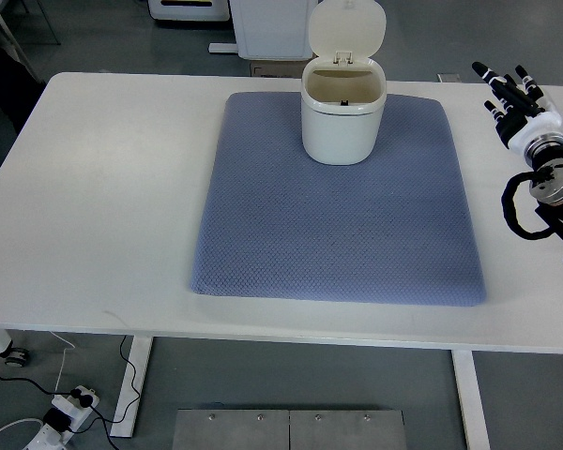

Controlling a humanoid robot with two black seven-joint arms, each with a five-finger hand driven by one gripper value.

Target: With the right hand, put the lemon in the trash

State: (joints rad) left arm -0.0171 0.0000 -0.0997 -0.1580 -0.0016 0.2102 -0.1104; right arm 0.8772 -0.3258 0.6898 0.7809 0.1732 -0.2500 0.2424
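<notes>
Trash bin [343, 122] interior mostly hidden

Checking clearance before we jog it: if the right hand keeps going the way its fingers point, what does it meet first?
Nothing, it looks like. The right hand points up-left toward the table's far edge, passing right of the bin and mat. Height is unclear.
</notes>
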